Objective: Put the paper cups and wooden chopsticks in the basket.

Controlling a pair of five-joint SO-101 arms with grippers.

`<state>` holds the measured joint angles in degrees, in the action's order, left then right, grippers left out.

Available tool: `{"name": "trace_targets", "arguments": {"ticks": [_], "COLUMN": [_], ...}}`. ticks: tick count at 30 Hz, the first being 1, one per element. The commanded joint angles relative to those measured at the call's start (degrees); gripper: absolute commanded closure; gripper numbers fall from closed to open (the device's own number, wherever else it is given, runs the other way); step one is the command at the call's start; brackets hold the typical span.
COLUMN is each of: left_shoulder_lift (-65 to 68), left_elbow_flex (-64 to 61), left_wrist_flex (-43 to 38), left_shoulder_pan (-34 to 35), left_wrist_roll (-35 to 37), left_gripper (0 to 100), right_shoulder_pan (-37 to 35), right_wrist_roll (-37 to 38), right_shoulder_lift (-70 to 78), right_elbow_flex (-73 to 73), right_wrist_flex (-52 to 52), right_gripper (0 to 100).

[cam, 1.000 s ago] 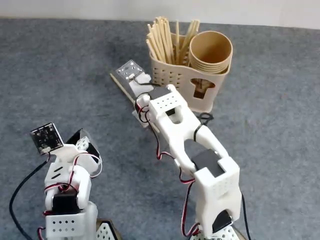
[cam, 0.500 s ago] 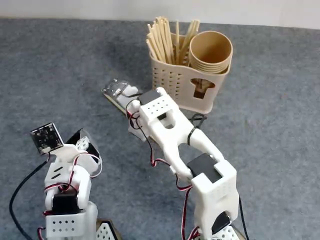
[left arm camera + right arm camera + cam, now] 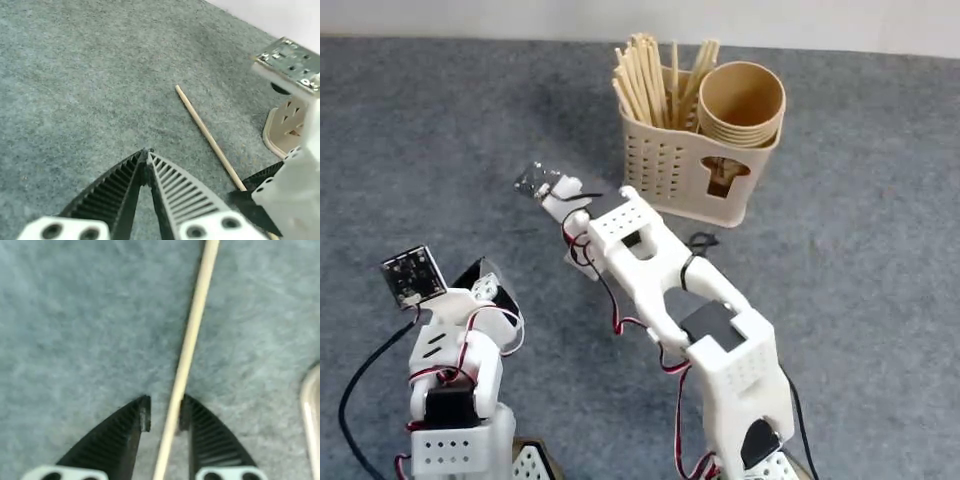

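1. Across the high view, my grey, felt-like tabletop carries everything, and its far edge meets a pale wall.
2. I see the right arm stretched from the near edge toward the middle of the tabletop. It ends just beside the basket, on the side facing the left edge.
3. My left arm sits folded at the near left corner, well apart from the basket.
4. The basket is cream and perforated. It stands upright near the far edge, a little toward the right edge from centre.
5. The paper cups are a nested stack, mouths up, in the part of the basket nearer the right edge.
6. The wooden chopsticks stand on end in the other part of the basket, fanning out above its rim beside the cups.
7. My right tool points down at the tabletop and is released. Its fingers are slightly parted and straddle a loose chopstick, with a gap on one side of the stick.
8. My left tool is clenched on nothing, tips meeting, above bare tabletop.
9. The loose chopstick lies flat on the tabletop outside the basket. One end is free on open surface, and the other runs under the right arm near the basket's base.
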<state>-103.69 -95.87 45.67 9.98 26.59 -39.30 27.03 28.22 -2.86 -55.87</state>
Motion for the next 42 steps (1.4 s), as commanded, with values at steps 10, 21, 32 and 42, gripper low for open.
{"name": "trace_targets", "arguments": {"ticks": [10,21,32,42], "left_shoulder_lift": [-0.5,-0.6,-0.6,-0.6], "left_elbow_flex": [-1.3,-1.3,-1.3,-1.3], "left_wrist_flex": [0.1,0.1,0.1,0.1], "left_shoulder_pan": [-0.5,-0.5,-0.5,-0.5], "left_wrist_roll": [-0.3,-0.3,-0.3,-0.3], "left_gripper": [100,100,100,100], "right_shoulder_pan": [0.2,1.1,1.4,1.5], "right_wrist_roll": [0.7,0.4,-12.9,-13.4], "right_shoulder_lift": [-9.4,-36.0,-62.5,-77.6], "right_elbow_flex": [-0.8,13.8,28.5,43.5], "right_wrist_flex": [-0.4,-1.0,12.1,40.1], "right_gripper": [99.3,99.3,99.3,99.3]}}
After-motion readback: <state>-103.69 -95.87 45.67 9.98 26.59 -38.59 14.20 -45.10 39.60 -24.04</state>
